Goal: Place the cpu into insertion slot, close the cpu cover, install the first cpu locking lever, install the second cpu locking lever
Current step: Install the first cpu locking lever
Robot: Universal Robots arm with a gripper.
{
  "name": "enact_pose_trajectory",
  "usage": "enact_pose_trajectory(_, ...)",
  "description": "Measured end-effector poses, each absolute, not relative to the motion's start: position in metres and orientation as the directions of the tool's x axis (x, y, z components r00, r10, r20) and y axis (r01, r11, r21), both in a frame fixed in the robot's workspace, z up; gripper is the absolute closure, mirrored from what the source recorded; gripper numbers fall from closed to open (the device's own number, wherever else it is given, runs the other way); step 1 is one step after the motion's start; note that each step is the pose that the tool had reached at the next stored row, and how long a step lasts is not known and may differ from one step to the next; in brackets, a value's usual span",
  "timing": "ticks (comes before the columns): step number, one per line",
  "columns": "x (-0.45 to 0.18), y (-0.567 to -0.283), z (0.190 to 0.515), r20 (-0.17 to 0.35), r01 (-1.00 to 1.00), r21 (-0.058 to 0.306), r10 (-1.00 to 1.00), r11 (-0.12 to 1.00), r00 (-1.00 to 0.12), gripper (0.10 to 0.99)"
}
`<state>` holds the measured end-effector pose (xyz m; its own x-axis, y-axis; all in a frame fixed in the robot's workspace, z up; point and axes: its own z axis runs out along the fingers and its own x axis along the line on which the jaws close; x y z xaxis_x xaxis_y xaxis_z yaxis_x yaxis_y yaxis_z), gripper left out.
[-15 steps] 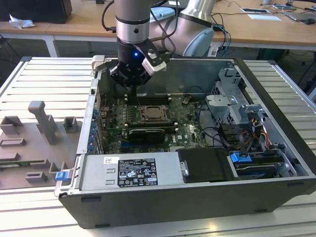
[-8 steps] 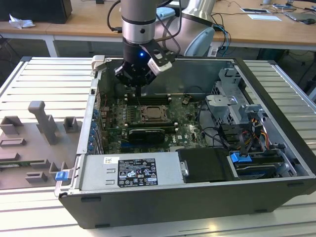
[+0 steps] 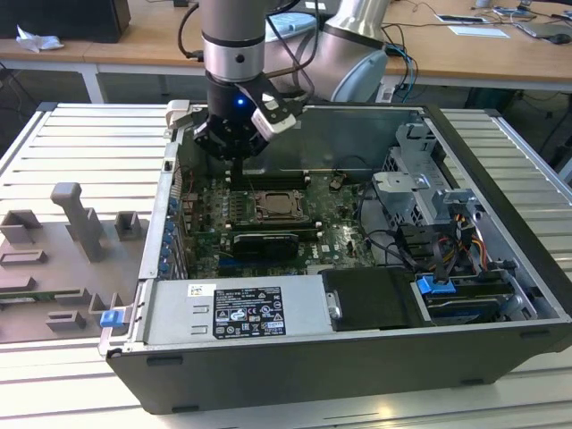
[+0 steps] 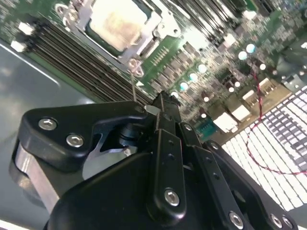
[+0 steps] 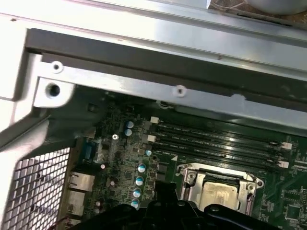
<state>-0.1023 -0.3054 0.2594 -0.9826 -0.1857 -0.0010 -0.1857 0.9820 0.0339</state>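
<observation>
The cpu (image 4: 117,21) shows its pale metal top inside the insertion slot (image 3: 277,207) on the green board. The silvery cpu cover (image 4: 162,29) lies flat around it as a frame, also seen in the first wrist view as the cpu cover (image 5: 192,179) beside the cpu (image 5: 220,194). A thin wire locking lever (image 4: 134,88) rises from the socket's corner up to my fingertips. My gripper (image 4: 163,101) is shut, hovering just beside the socket at its corner; I cannot tell whether it pinches the lever. In the exterior view my gripper (image 3: 237,172) points down just behind the socket.
Long memory slots (image 5: 216,139) run between the socket and the case's rear wall (image 5: 168,57). A black card (image 3: 264,243) lies in front of the socket. A power supply (image 3: 237,313) and a drive cage with cables (image 3: 429,214) fill the case's front and right. A grey fixture tray (image 3: 63,250) sits outside.
</observation>
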Motion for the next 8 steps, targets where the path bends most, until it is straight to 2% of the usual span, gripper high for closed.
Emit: enact_pose_trajectory(8,-0.1038,-0.2995,0.2588,-0.002,-0.160,0.036,-0.161,0.986,-0.987,0.980)
